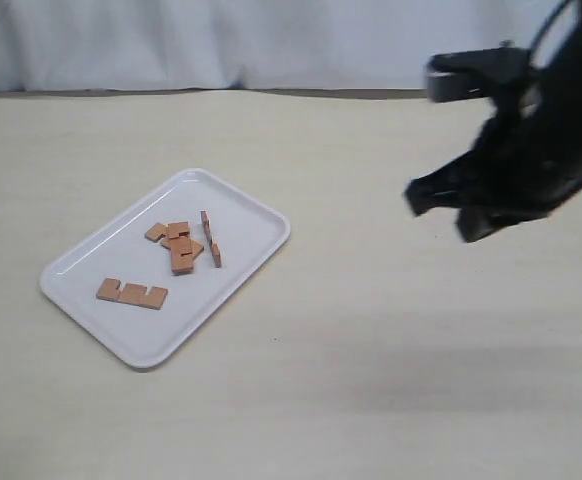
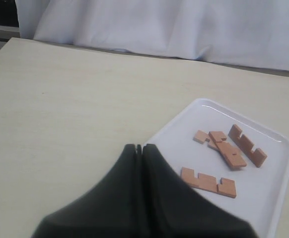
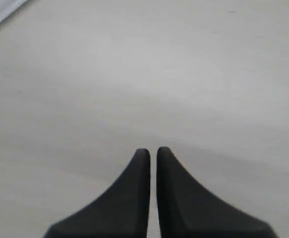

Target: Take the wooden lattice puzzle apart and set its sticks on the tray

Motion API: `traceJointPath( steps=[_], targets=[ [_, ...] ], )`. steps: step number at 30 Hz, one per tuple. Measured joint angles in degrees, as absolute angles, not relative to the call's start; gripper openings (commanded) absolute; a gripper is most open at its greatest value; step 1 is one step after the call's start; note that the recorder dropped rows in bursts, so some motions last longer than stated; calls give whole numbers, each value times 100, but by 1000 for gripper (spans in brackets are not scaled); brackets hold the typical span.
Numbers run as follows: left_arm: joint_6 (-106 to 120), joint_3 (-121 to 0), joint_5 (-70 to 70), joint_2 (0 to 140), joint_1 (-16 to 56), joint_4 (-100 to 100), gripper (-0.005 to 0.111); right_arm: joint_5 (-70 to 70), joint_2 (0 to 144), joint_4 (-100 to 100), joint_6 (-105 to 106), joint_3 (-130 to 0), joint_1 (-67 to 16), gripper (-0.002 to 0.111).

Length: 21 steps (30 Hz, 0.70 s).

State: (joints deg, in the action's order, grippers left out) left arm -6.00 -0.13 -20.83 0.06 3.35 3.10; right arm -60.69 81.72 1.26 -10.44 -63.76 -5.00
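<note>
The sticks [image 1: 179,243] lie loose on the tray [image 1: 81,262]: a small pile near its middle, one on edge just beside the pile, and one notched stick [image 1: 132,293] flat and apart. The left gripper [image 2: 139,148] is held in the air well short of the tray, tips pressed together, empty. The right gripper [image 3: 153,151], well away from the tray over the table [image 1: 371,380], shows a bare sliver between its tips and holds nothing

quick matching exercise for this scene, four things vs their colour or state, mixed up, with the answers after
Things:
1. tray
2. stick farthest left in the exterior view
3. stick farthest right in the exterior view
4. left gripper

Colour or state:
A. standing on its long edge
B. white
C. shut, holding nothing
D. lying flat, apart from the others

Pairs: 1-B, 2-D, 3-A, 4-C
</note>
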Motion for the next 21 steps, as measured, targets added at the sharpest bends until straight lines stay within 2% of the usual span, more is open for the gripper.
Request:
traceJointPath(
  steps=[4, 8, 12, 21],
  targets=[
    [-600, -13, -2083, 6, 335, 310, 0, -5894, 7095, 568, -1018, -5791, 669, 4],
    [-600, -13, -2083, 6, 335, 310, 0, -5336, 6172, 1007, -1009, -5147, 1384, 4],
    [-600, -13, -2083, 6, 335, 310, 0, -4349, 5063, 1165, -1009, -4286, 1437, 4],
    [-600, -13, -2083, 6, 335, 310, 0, -2175, 2660, 1183, -1005, -2399, 918, 4]
  ],
)
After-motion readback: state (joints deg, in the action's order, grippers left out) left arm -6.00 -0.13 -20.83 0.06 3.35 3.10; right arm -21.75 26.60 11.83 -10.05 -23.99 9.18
